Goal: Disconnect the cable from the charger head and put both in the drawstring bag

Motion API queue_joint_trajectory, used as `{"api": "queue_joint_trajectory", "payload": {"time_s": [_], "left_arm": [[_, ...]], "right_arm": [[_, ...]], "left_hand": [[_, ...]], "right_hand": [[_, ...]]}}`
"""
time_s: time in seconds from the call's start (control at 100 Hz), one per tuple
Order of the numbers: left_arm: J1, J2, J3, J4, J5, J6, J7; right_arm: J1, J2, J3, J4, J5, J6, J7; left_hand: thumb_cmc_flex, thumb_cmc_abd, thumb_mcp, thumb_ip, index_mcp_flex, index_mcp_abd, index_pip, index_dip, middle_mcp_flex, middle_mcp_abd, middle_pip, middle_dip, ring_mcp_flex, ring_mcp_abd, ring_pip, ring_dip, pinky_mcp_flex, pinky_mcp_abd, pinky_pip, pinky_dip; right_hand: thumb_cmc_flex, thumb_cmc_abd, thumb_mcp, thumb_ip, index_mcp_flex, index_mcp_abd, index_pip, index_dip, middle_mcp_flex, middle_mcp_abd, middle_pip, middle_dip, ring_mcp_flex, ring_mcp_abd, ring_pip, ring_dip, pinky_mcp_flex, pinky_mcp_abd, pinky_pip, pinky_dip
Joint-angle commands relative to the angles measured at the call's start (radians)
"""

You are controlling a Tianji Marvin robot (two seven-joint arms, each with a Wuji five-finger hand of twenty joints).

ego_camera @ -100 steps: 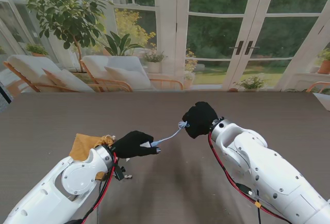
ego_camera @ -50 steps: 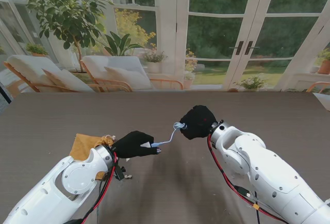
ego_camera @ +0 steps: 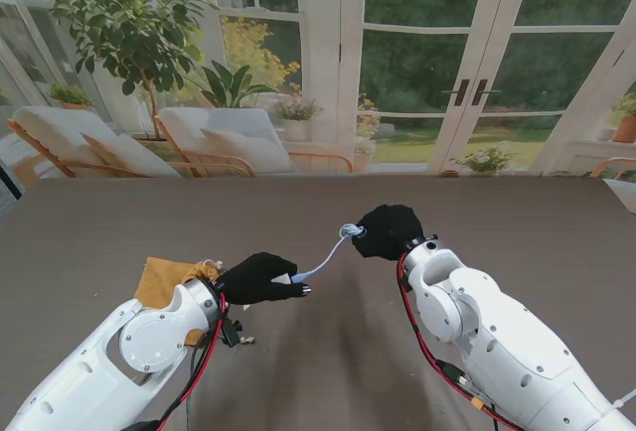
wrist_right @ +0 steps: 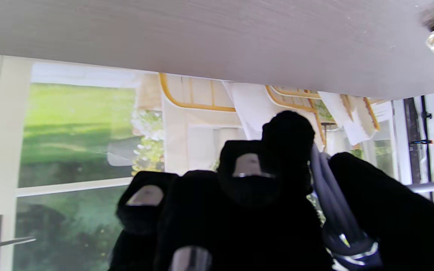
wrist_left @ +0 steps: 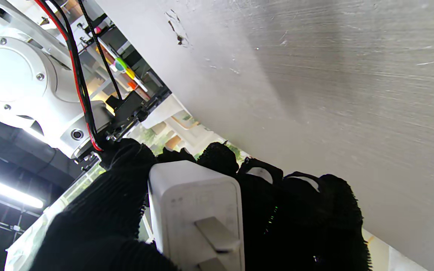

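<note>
My left hand (ego_camera: 260, 277), in a black glove, is shut on the white charger head (ego_camera: 282, 278); the left wrist view shows the charger head (wrist_left: 196, 214) between my fingers with its prongs toward the camera. A pale blue-grey cable (ego_camera: 323, 262) runs from it up and right to my right hand (ego_camera: 388, 231), which is shut on the cable's bundled part. The right wrist view shows the cable (wrist_right: 332, 203) pinched between thumb and fingers. The tan drawstring bag (ego_camera: 164, 281) lies on the table behind my left wrist, partly hidden by the arm.
The dark wood-grain table (ego_camera: 318, 352) stretches wide around both arms. A small dark camera is fixed to my left wrist. Glass doors and garden chairs stand beyond the far edge.
My right hand has moved a little farther from me and turned, carrying the cable bundle with it. The left hand and charger head have stayed put.
</note>
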Motion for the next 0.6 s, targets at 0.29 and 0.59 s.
{"api": "queue_joint_trajectory", "payload": {"time_s": [0.29,0.59], "left_arm": [[-0.002,0.004,0.006,-0.006,-0.007,0.011,-0.040],[0.002,0.004,0.004,-0.010,-0.006,0.016,-0.042]], "right_arm": [[0.007,-0.017,-0.006,-0.014,0.035,0.138,0.041],[-0.003,-0.032,-0.008,-0.009,0.095,0.182,0.020]], "left_hand": [[0.063,0.065,0.050,0.025,0.059,-0.048,0.059,0.009,-0.026,-0.013,0.006,0.003,-0.003,0.018,-0.017,-0.005,-0.017,-0.066,0.115,0.021],[0.063,0.066,0.050,0.025,0.060,-0.048,0.060,0.008,-0.025,-0.011,0.006,0.002,-0.003,0.020,-0.017,-0.005,-0.017,-0.065,0.115,0.021]], "right_hand": [[0.090,-0.012,0.078,0.037,0.120,0.163,0.083,0.021,0.062,0.234,0.103,-0.004,-0.006,-0.116,0.044,0.021,0.564,-0.073,0.239,0.073],[0.090,-0.014,0.076,0.039,0.117,0.157,0.086,0.028,0.062,0.226,0.108,-0.005,-0.005,-0.119,0.043,0.021,0.564,-0.076,0.239,0.076]]}}
